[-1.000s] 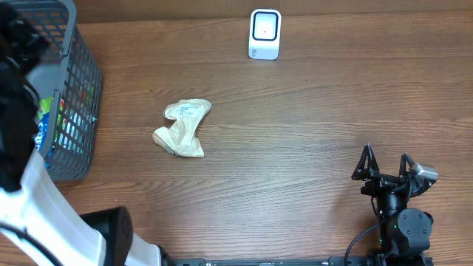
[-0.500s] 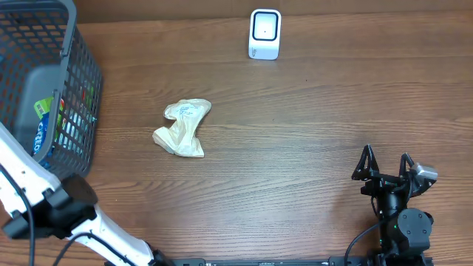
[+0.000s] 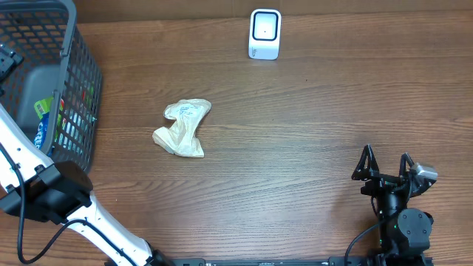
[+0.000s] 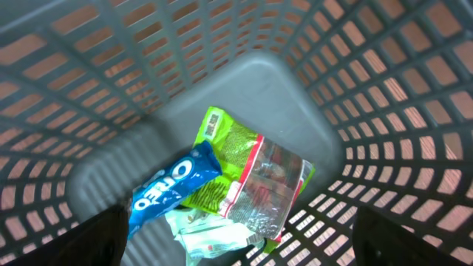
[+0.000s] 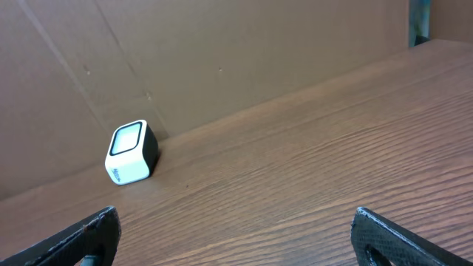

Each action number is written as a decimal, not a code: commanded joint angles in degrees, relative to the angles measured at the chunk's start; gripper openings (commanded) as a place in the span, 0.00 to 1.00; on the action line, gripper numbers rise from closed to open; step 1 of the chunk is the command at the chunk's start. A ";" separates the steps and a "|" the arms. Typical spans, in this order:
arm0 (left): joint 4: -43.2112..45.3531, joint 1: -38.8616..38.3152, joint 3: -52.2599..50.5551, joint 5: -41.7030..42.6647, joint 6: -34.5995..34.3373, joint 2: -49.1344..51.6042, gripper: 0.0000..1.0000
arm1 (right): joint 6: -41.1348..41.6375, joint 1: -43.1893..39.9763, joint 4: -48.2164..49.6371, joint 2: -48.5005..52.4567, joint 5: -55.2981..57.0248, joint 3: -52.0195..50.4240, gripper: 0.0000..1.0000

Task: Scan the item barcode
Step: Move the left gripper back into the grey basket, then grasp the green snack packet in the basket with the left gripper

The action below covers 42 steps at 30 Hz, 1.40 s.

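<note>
A blue Oreo pack (image 4: 166, 188) lies on the grey floor of the basket (image 3: 74, 111), slanted across the edge of a green snack packet (image 4: 236, 170) with a clear window and a red stripe. A pale wrapper (image 4: 214, 236) shows beneath both. All three sit together near one corner of the basket floor. The left fingers (image 4: 100, 236) hang above the basket, spread wide at the two lower corners of the left wrist view, with nothing between them and touching none of the packs.

The basket stands at the left edge of the worktop (image 3: 310, 125), its mesh wall showing green and blue patches of the packs through it. The left arm (image 3: 52, 192) reaches up along its near side.

A crumpled beige bag (image 3: 183, 127) lies on the bare wood to the right of the basket, apart from it. The white scanner (image 3: 264, 33) stands at the far edge of the worktop, well apart from the bag.

The right fingers (image 3: 364, 164) rest at the near right, spread wide and empty, pointing to the right of the scanner.
</note>
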 commanded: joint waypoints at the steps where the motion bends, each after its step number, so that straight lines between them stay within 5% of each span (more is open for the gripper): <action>1: 0.87 -0.07 -0.33 2.21 4.26 0.68 0.88 | -0.17 0.37 0.24 -0.48 0.79 0.04 1.00; 18: 1.90 -0.22 -0.37 10.88 7.21 16.04 0.88 | -0.17 0.37 0.24 -0.48 0.79 0.04 1.00; 24: 1.60 -0.50 -0.37 16.11 13.81 20.26 0.88 | -0.17 0.37 0.24 -0.48 0.79 0.04 1.00; 42: 1.81 -1.84 -0.98 16.74 17.62 28.50 0.91 | -0.17 0.37 0.24 -0.48 0.81 0.04 1.00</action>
